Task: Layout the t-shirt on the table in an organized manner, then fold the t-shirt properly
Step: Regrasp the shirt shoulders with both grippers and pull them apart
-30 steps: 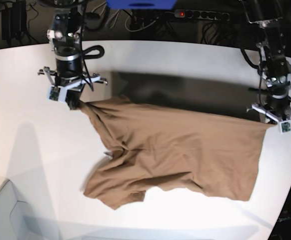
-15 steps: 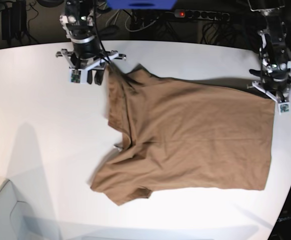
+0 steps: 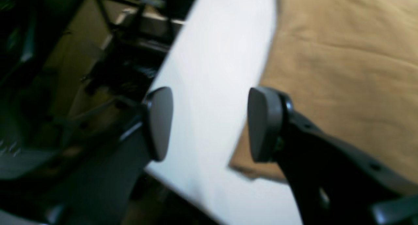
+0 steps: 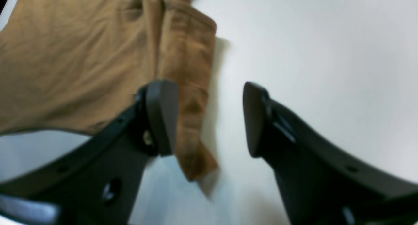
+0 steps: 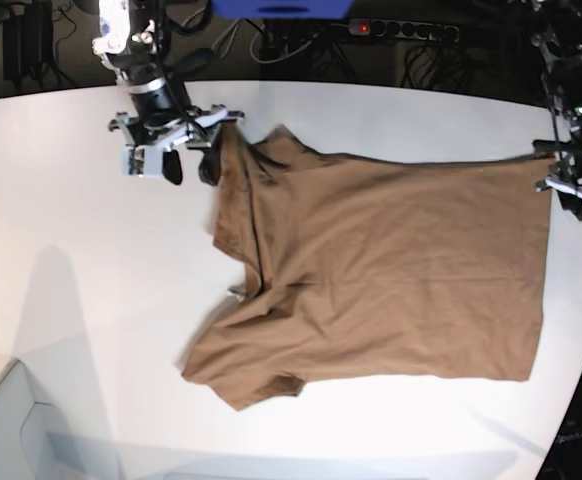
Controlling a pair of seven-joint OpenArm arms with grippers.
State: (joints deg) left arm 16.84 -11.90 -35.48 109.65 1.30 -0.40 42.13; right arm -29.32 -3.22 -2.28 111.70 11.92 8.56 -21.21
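Brown t-shirt spread on white table, both claws spread and empty.
Table (image 5: 61,250) carries the t-shirt (image 5: 391,280) lying mostly flat, one side bunched in folds. Right claw (image 4: 209,117) gapes beside that folded edge; left claw (image 3: 209,123) gapes at the opposite corner, over the table edge.

Lighting: bright and even over the white table (image 5: 391,110); background beyond its far edge dim.
Glare: mild wash on the table's near part in the base view.
Shadows: soft, narrow, beside the shirt (image 4: 81,61) fold in the right wrist view.
Focus: both wrist views blurred; gripper fingers (image 3: 264,123) soft-edged, dark clutter off the table edge indistinct.
Base view: fairly sharp.
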